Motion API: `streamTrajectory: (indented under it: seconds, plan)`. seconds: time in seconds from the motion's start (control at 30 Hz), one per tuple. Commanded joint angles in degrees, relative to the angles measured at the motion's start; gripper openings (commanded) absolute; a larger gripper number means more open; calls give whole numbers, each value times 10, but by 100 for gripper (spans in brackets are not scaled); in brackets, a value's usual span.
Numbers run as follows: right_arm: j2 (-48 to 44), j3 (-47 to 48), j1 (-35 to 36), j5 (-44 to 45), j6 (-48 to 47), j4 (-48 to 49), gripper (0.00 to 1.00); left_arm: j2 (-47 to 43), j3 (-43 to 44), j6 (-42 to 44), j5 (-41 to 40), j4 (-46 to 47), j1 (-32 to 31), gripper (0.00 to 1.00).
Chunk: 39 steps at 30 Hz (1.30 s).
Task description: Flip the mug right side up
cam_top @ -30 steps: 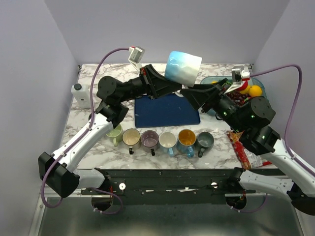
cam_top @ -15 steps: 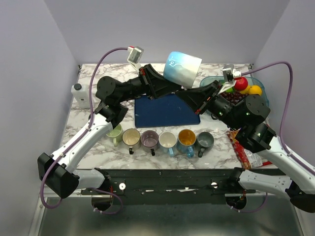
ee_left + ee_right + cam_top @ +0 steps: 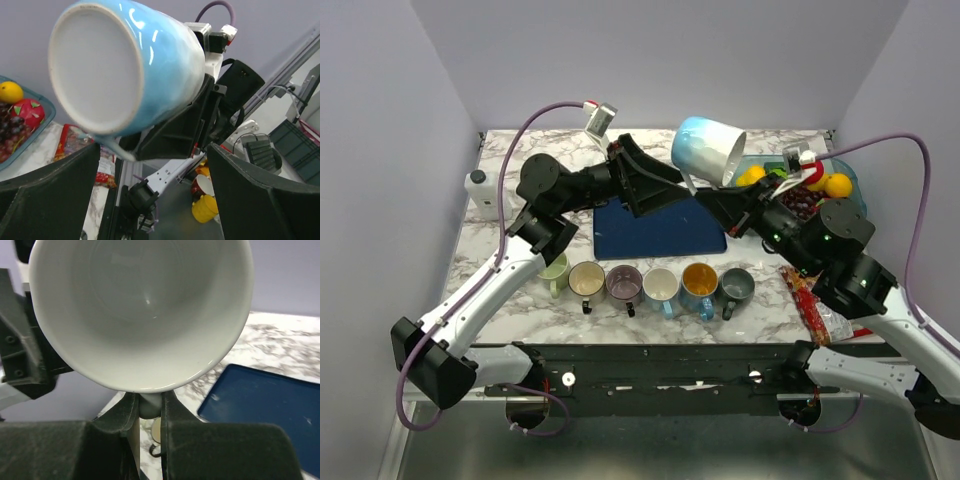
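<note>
The mug [image 3: 708,149], light blue with a white inside, hangs tilted in the air above the back of the table. Its base [image 3: 95,65] faces my left wrist camera and its open mouth [image 3: 140,305] faces the right one. My right gripper [image 3: 703,194] is shut on the mug's handle [image 3: 150,407], which sits pinched between its fingers just below the rim. My left gripper [image 3: 672,184] stands wide open just left of the mug, not touching it. In the left wrist view the left gripper [image 3: 152,150] has nothing between its fingers, and the mug sits above and beyond them.
A dark blue mat [image 3: 660,228] lies under the mug. Several upright mugs [image 3: 660,285] stand in a row at the front. A teal fruit tray [image 3: 848,176] is at the back right, a snack packet [image 3: 817,303] in front of it, and a white bottle [image 3: 485,192] at the left.
My left gripper has opened and let go of the mug. The right gripper closed on the handle, and the mug has shifted right and tipped with its mouth toward the right arm.
</note>
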Motion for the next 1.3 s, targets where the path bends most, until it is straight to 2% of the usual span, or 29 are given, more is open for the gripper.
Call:
streamTrajectory:
  seconds: [0.0, 0.07, 0.13, 0.17, 0.2, 0.27, 0.4, 0.6, 0.73, 1.27]
  plan:
    - [-45, 10, -2, 138, -9, -77, 1, -24, 2, 104, -25, -105, 3, 99]
    - [-52, 21, -2, 182, -6, -164, 1, -26, 8, 144, -64, -194, 6, 99]
    - [-57, 30, -2, 261, 17, -233, 1, -33, 10, 203, -100, -252, 7, 99]
    - [-57, 32, -2, 290, 31, -314, 1, -35, 11, 218, -119, -304, 7, 99]
    - [-51, 34, -2, 348, 63, -355, 1, -40, 10, 233, -153, -323, 7, 99]
    - [-46, 28, -4, 384, 103, -460, 1, -41, 6, 262, -174, -366, 7, 99]
    - [-39, -27, -39, 395, 189, -555, 1, -43, -1, 279, -201, -406, 7, 99]
    - [-31, -136, -124, 325, 186, -537, 1, -49, -16, 281, -199, -417, 8, 99]
    - [-1, -171, -156, 308, 177, -514, 1, -53, -19, 282, -199, -421, 8, 99]
    - [106, -218, -257, 130, 59, -381, 1, -70, -32, 292, -199, -435, 8, 99]
